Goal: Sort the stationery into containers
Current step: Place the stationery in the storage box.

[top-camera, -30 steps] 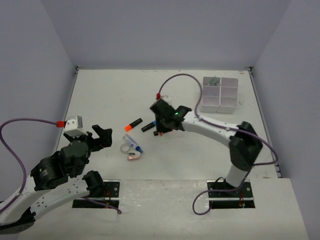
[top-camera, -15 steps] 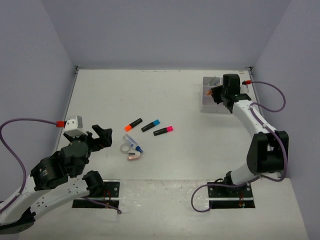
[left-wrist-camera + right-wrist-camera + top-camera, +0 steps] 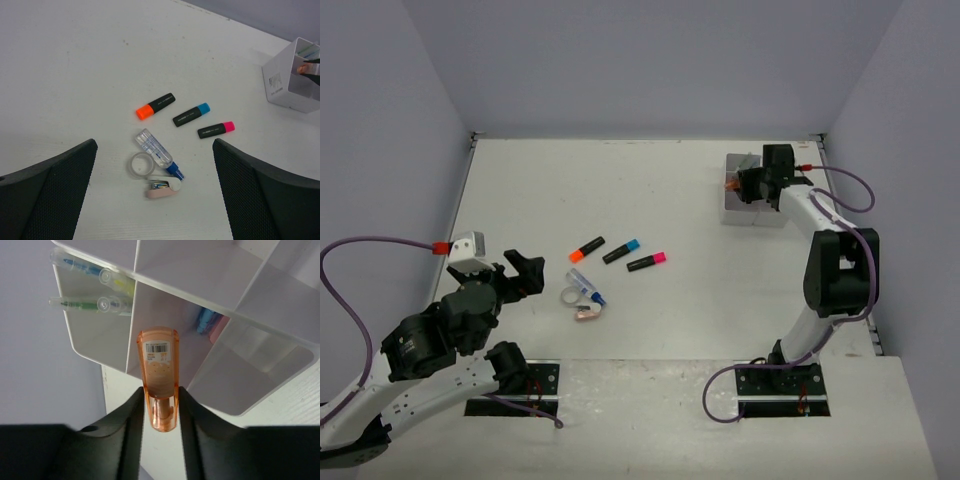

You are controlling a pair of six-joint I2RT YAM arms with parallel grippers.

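Observation:
My right gripper (image 3: 161, 410) is opening on a copper-orange translucent piece (image 3: 159, 375) with a barcode label, held over the white organiser box (image 3: 240, 315), also seen from above (image 3: 770, 215). Two thin pens (image 3: 90, 270) and a blue and pink item (image 3: 207, 320) lie in its compartments. In the top view the right gripper (image 3: 745, 185) is at the box's left side. Three black highlighters lie mid-table: orange cap (image 3: 586, 248), blue cap (image 3: 621, 251), pink cap (image 3: 647, 261). A tape roll (image 3: 140, 165), a clear bottle with blue cap (image 3: 158, 152) and a pink-white piece (image 3: 162, 187) lie together. My left gripper (image 3: 525, 275) is open and empty.
Grey walls close the table on three sides. The organiser box stands at the far right near the back wall. The right arm's cable (image 3: 845, 185) loops beside the box.

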